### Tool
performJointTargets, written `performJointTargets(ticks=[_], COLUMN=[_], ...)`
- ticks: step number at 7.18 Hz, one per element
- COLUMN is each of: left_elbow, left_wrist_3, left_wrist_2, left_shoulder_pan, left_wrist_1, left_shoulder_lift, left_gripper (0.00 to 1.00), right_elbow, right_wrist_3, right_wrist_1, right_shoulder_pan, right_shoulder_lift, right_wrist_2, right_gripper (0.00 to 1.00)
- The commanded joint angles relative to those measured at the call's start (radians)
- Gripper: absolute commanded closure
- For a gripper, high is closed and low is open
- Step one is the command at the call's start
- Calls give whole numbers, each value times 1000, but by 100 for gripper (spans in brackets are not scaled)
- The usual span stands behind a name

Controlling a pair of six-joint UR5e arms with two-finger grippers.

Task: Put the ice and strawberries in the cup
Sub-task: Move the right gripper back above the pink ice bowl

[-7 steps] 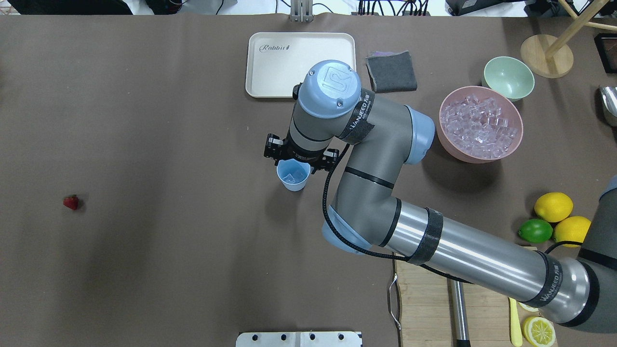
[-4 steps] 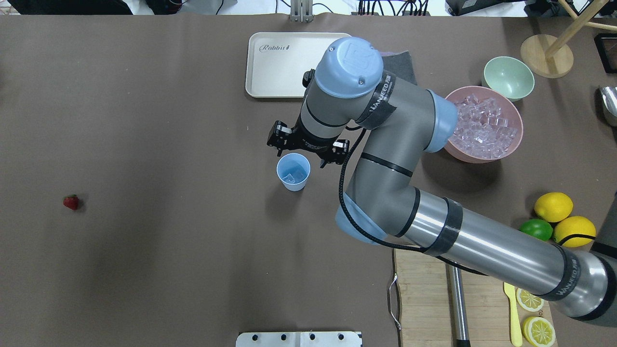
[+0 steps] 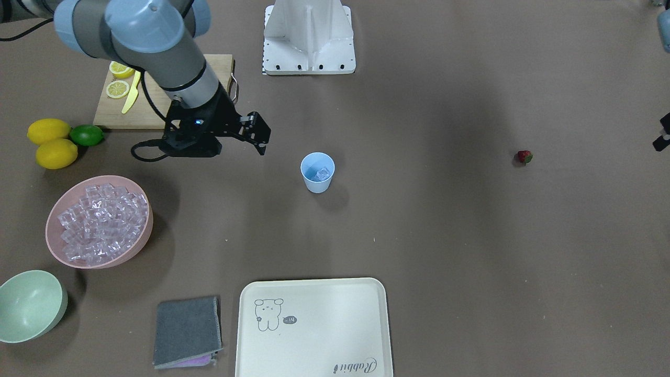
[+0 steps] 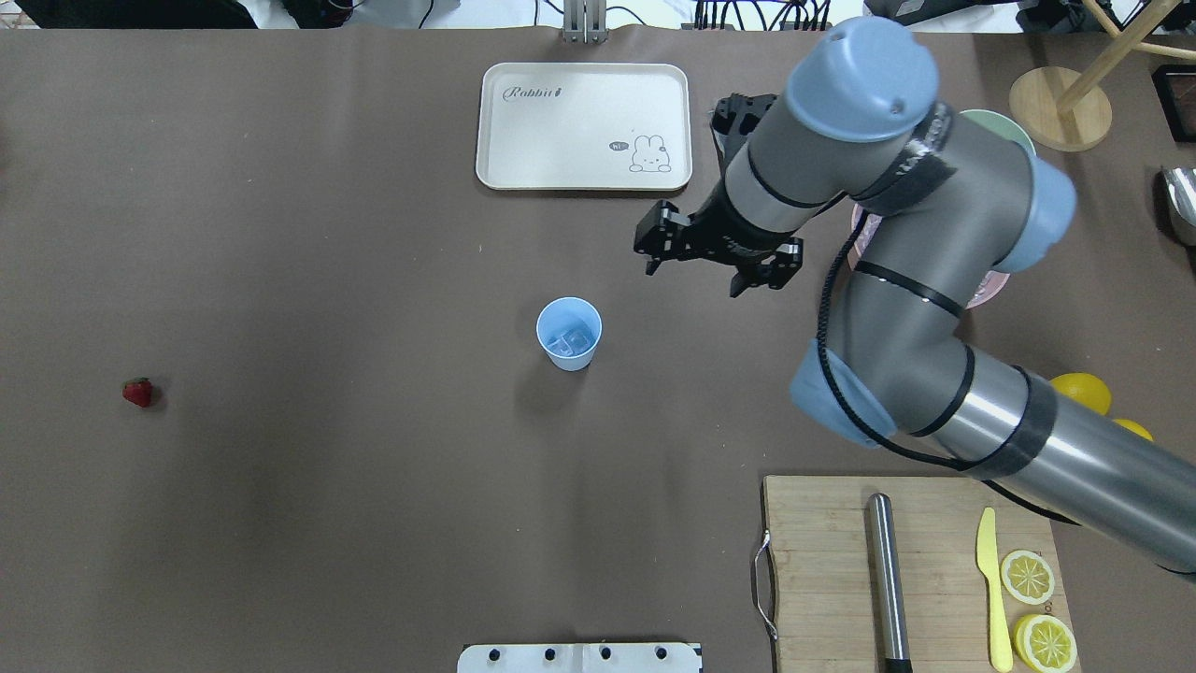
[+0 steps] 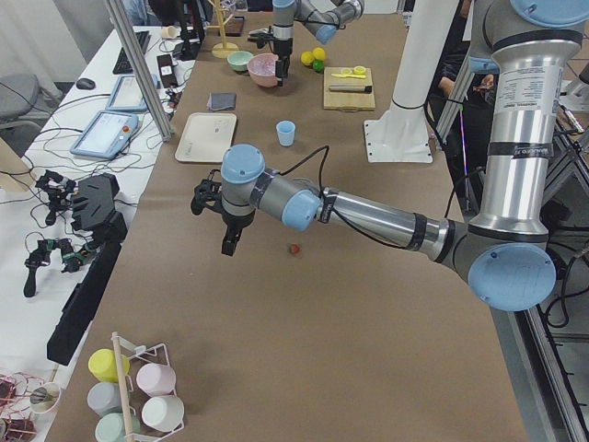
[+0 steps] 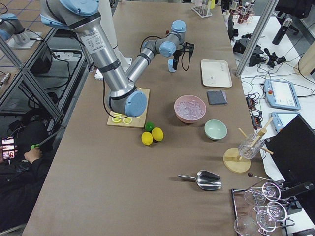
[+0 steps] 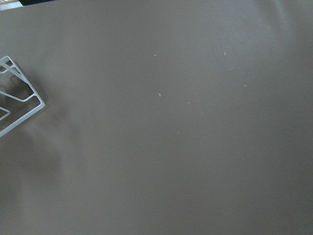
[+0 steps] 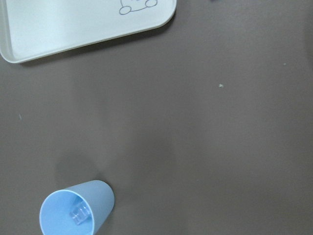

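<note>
Brown table [image 4: 327,234], seen from several cameras. Cup [image 4: 569,334] stands upright near the table's middle, one ice cube [image 4: 571,342] visible at its bottom; the cube also shows in the right wrist view [image 8: 79,214]. The rest of the ice [image 3: 99,222] fills the pink bowl [image 3: 140,242] at the robot's right. Strawberry [image 4: 137,392] lies alone on the bare surface, well apart from the cup, toward the robot's left. Right gripper [image 4: 718,265] hangs above the table between cup and pink bowl, fingers spread apart, nothing between them. Left gripper [image 5: 226,224] hovers near the strawberry [image 5: 294,248] in the left side view; its fingers are apart. Cream tray [image 4: 523,140] lies beyond the cup; cutting board [image 4: 822,561] sits at the robot's near right.
</note>
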Motion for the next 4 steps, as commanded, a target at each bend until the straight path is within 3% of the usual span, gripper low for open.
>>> performJointTargets(ticks=[1, 3, 4], left_elbow=[2, -55, -61], left_wrist_3=[-357, -404, -404], left_wrist_2=[9, 192, 222], left_shoulder_pan=[97, 271, 310], left_wrist_1=[-209, -285, -285], left_shoulder_lift=[42, 119, 127], left_gripper=[2, 2, 2], right_elbow=[22, 25, 24], right_wrist_3=[-145, -247, -249], right_wrist_1=[13, 13, 13], right_shoulder_pan=[74, 130, 137], right_shoulder_lift=[-99, -171, -181], right_wrist_2=[7, 4, 2], right_gripper=[1, 1, 1])
